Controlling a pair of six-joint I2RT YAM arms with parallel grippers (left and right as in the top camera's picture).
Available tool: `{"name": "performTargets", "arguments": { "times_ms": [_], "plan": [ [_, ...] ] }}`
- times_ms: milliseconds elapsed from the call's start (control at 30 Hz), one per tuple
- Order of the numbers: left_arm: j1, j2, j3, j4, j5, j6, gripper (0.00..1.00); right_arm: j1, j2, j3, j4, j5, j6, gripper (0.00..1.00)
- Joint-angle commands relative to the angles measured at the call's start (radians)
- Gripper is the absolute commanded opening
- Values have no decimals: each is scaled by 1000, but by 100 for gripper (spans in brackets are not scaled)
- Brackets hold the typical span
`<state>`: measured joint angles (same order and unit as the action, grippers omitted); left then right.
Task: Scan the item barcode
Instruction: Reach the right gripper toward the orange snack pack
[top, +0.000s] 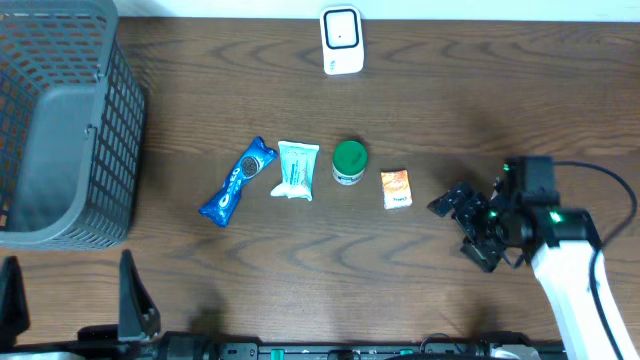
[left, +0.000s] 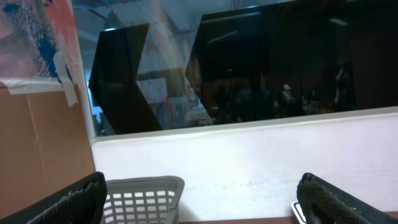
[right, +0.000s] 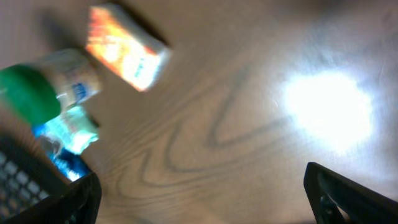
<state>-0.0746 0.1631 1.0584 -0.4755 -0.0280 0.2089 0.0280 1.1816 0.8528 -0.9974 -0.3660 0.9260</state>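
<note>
The right arm (top: 565, 290) holds the right tool (top: 462, 228) low over the tabletop (top: 300, 270). Its fingers are spread wide and pinch nothing, just beside the orange packet (top: 396, 188). That packet is probably the item to scan, since it ends the row on that side. Left of it, each apart from the next, lie a green-lidded jar (top: 349, 162), a pale pouch (top: 297, 169) and a blue cookie pack (top: 237, 182). The white scanner (top: 341, 40) stands at the far edge, well apart, likely so an item can be carried up to it. A grey basket (top: 60, 120) sits at the left. The left tool (top: 66, 262) is moving high up at the near edge, also spread and empty.

From the left wrist, its fingers (left: 62, 202) frame only the basket rim and a wall, so it points away from the goods.

From the right wrist, blurred, the packet looks orange with a white end and lies flat. No barcode can be made out.
</note>
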Motion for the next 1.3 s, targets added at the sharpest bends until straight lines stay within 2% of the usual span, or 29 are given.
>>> {"name": "performTargets", "arguments": {
  "times_ms": [0,67,167,267,300,333,367,533,600,800,867,967,1133,1267],
  "plan": [
    [4,-62,-63,17,10,-14,98,40,84,76,-34,16,193,99],
    [4,-85,-92,17,10,-44,98,53,113,103,-34,-25,183,99],
    [4,-129,-140,26,10,-69,98,63,133,121,12,-110,53,99],
    [3,-158,-174,23,15,-73,98,63,133,119,91,-65,11,99],
    [3,-158,-183,27,22,-78,98,63,133,120,119,-66,43,98],
    [3,-160,-190,34,21,-85,98,66,133,122,131,-57,96,93],
    [3,-160,-193,36,21,-85,98,68,133,124,124,-50,168,91],
    [3,-160,-207,52,20,-110,98,120,137,129,98,7,556,91],
    [3,-160,-211,58,20,-109,98,145,149,131,100,30,658,91],
    [3,-160,-224,66,20,-109,98,222,284,153,190,58,798,97],
    [3,-160,-224,66,20,-109,98,230,362,188,200,63,801,99],
    [3,-160,-224,66,20,-109,98,231,550,335,149,67,751,99],
    [3,-160,-224,66,20,-77,98,238,763,628,-71,132,678,99],
    [3,-160,-224,66,20,-68,98,245,881,769,-173,132,662,99]
  ]
}}
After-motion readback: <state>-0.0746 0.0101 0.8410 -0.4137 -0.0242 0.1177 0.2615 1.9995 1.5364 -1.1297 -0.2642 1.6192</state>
